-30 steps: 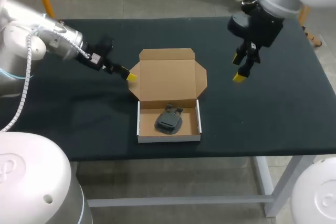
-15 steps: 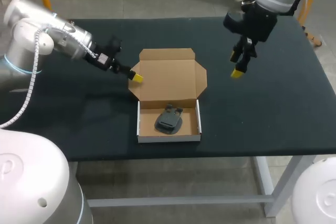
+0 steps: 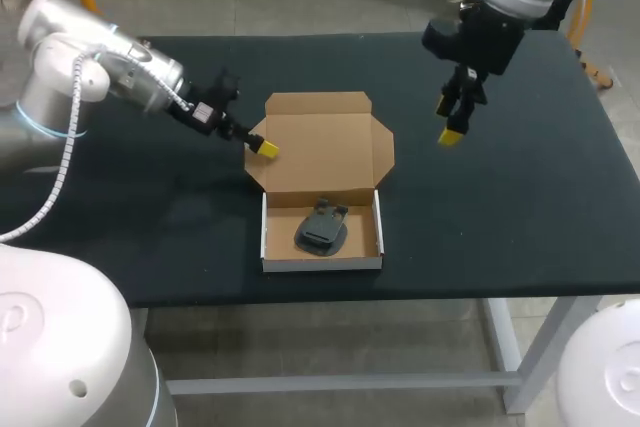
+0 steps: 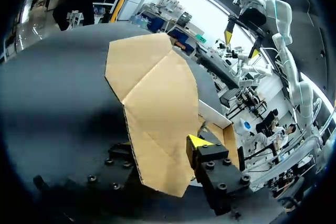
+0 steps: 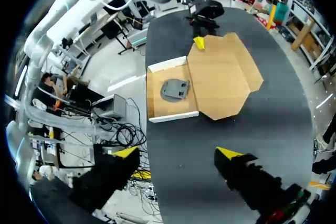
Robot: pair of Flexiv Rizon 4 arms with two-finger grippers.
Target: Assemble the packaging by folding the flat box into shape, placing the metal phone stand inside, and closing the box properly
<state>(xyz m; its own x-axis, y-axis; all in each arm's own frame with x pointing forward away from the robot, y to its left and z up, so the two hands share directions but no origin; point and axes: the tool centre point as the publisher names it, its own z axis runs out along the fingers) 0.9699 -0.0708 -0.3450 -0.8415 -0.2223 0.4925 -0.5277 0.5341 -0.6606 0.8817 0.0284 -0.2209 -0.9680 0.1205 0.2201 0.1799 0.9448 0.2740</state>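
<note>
Now the left gripper (image 3: pixel 265 148) sits at the cardboard box (image 3: pixel 322 147) lid's left flap (image 3: pixel 257 166), grip impossible to judge. The metal phone stand (image 3: pixel 321 230) lies inside the box, and the right gripper (image 3: pixel 452 123) hovers wide open, well apart.

Box tray (image 3: pixel 321 247) sits near the front edge of the table (image 3: pixel 520 207), about mid-width. Phone stand (image 3: pixel 321 229) lies inside the tray. Lid (image 3: pixel 320 142) opens out behind the tray. Left gripper (image 3: pixel 262 147) is at the lid's left edge, which runs between its spread fingers. Right gripper (image 3: pixel 452 127) hangs above the table, right of the lid and well apart from it, fingers spread.
</note>
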